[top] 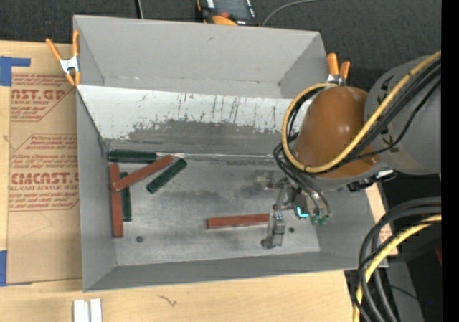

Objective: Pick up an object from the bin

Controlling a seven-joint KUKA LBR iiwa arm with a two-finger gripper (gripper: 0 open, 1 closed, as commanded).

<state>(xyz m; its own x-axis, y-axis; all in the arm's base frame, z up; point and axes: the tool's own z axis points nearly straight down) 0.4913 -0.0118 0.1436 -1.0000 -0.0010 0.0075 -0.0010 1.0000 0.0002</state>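
Grey metal bin [193,55], seen from above. The gripper [275,231] is low at the near right, at the right end of a red-brown flat stick [233,222] lying alone on the near floor. Whether the jaws are spread or pressed together cannot be told. The stick looks light, stiff and thin, so it is probably best pinched across its narrow width. Crossed red-brown and dark green sticks [136,177] lie at the left.
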